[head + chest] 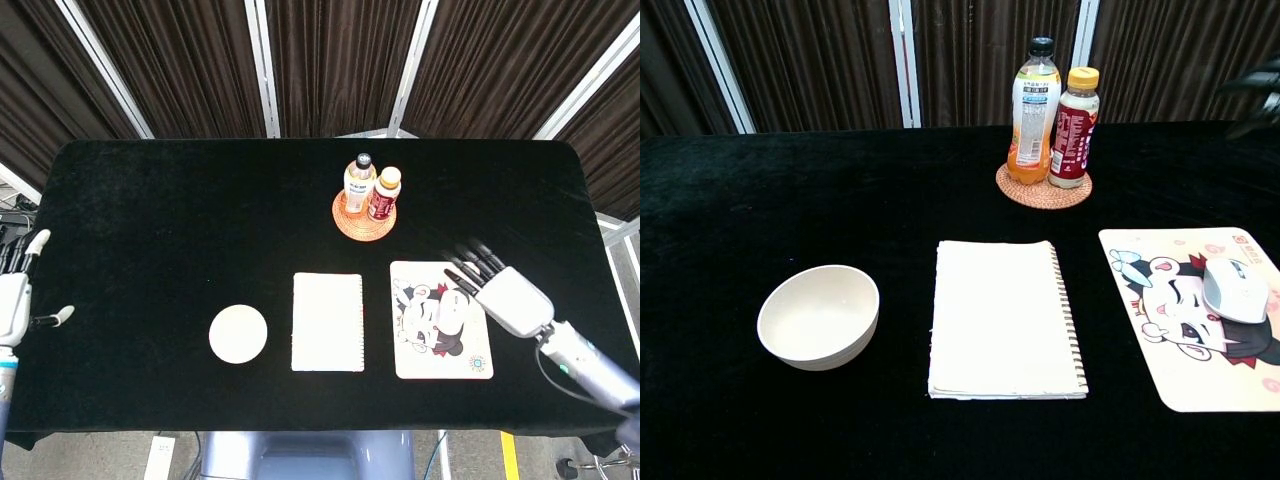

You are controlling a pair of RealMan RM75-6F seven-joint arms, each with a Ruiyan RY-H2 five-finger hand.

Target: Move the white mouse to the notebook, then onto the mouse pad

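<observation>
White and rounded, the mouse [1236,290] you are working with lies free on the mouse pad [1185,375], over the cartoon print, nearer the pad's right edge in the chest view. Nothing holds it. The notebook [1003,318] sits just left of the pad with a strip of black desk [150,220] between them; it is closed, its spiral binding along the right side, and nothing lies on it.

Going left to right across the desk: your left hand [14,300] hangs at the far left edge, by the middle of the black cloth's left edge, its fingers spread apart and pointing up and away, with nothing in it. Next comes the cream bowl [819,315], upright, and the chest view shows it with nothing inside. Then the notebook, then the pad with the mouse on it. Behind these, toward the far side, a woven coaster [1044,187] carries two upright capped bottles that stand close side by side: the taller orange-drink bottle [1034,112] with a black cap on the left and the shorter dark bottle [1075,115] with a yellow cap on the right.

Your right hand [500,290] is raised well above the table, near the pad's far right corner, with its dark fingertips splayed toward the far left and nothing in its grasp. Its forearm runs off toward the near right corner. In the chest view only blurred dark fingertips show at the upper right edge.
</observation>
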